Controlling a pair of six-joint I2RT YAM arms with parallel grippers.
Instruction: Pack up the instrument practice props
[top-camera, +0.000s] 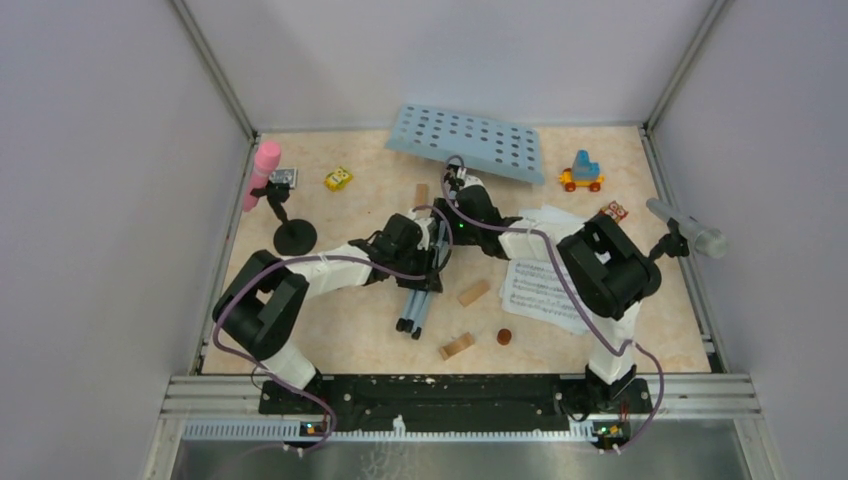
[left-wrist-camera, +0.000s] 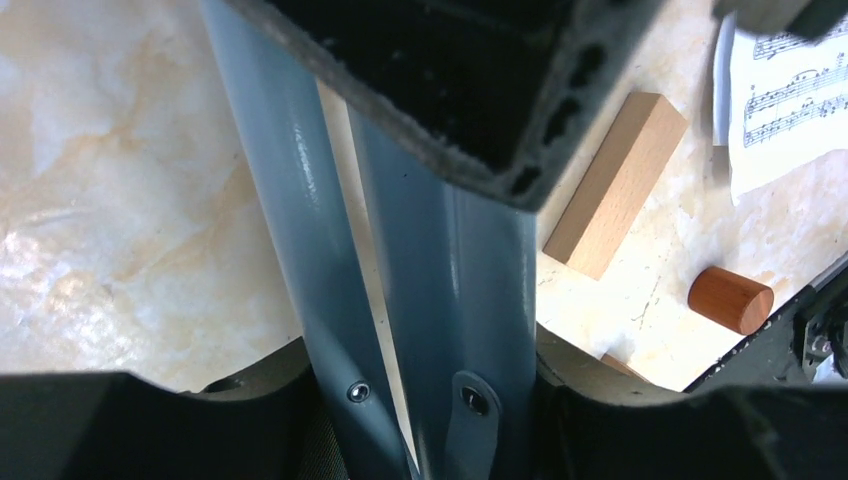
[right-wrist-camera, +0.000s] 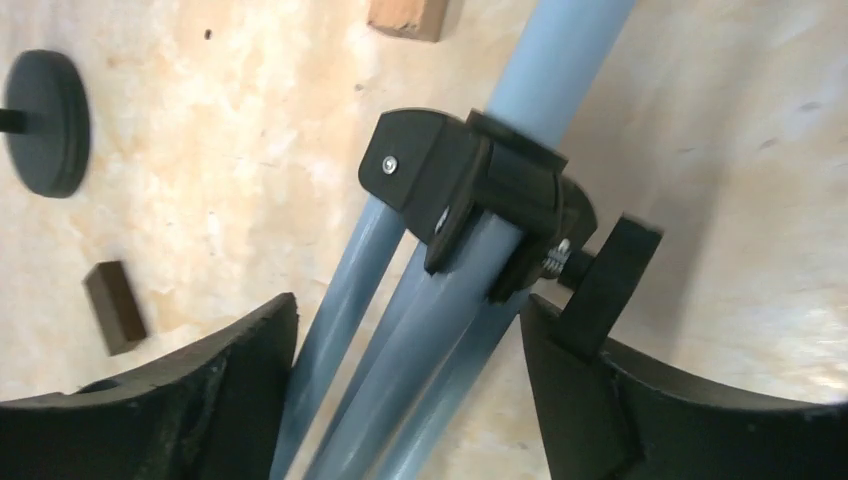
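Observation:
The pale blue perforated music rack (top-camera: 466, 142) tilts at the back of the table. Its grey-blue tripod legs (top-camera: 418, 305) are folded together, running toward the front. My left gripper (top-camera: 435, 262) is shut on the legs (left-wrist-camera: 440, 290), its fingers pressing both sides (left-wrist-camera: 420, 370). My right gripper (top-camera: 458, 190) is opening round the legs (right-wrist-camera: 420, 330) just below the black clamp (right-wrist-camera: 470, 185). White sheet-music pages (top-camera: 545, 290) lie to the right. The pink microphone (top-camera: 262, 173) stands in a black round-based holder (top-camera: 295, 237) at the left. The silver microphone (top-camera: 690, 228) sits in its holder at the right wall.
Wooden blocks (top-camera: 473, 292) (top-camera: 456, 346) and a brown cylinder (top-camera: 504, 337) lie near the leg ends. A yellow toy car (top-camera: 338, 179) and a blue and orange toy vehicle (top-camera: 582, 172) sit at the back. Walls close three sides.

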